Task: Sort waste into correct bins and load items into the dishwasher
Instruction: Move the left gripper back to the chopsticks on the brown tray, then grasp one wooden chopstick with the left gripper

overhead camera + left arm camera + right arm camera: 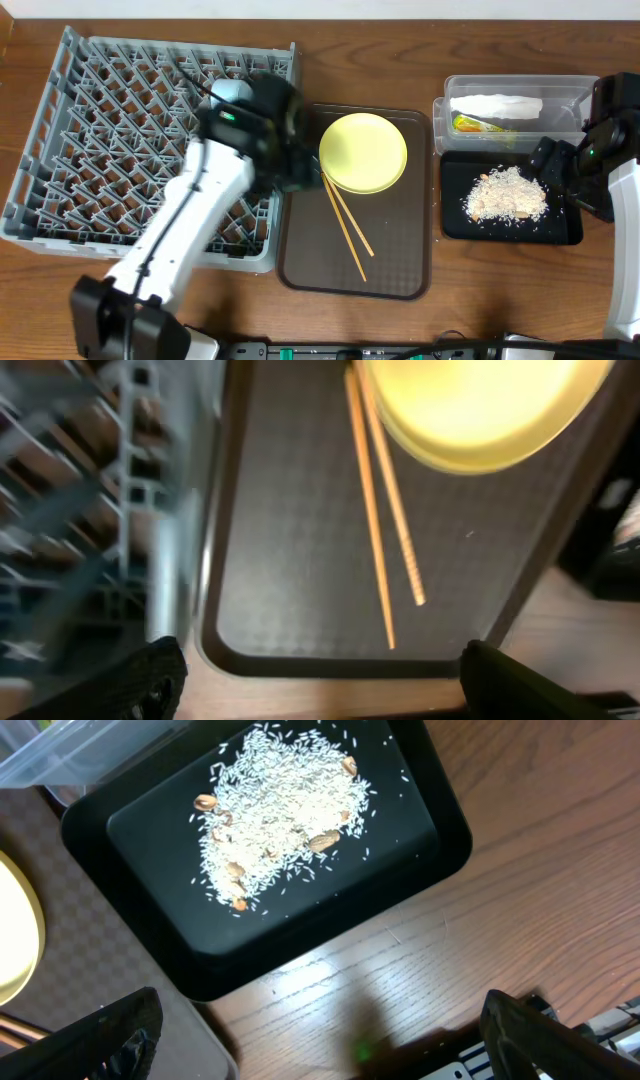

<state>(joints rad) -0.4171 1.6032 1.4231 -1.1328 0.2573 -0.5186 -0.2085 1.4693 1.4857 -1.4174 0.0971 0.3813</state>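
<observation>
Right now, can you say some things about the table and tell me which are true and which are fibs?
1. The rice is in the black tray. True.
2. The chopsticks are in the black tray too. False: they lie on the brown tray.
3. The plate sits on the brown tray. True.
4. The napkin is on the plate. False: it is in the tub.
</observation>
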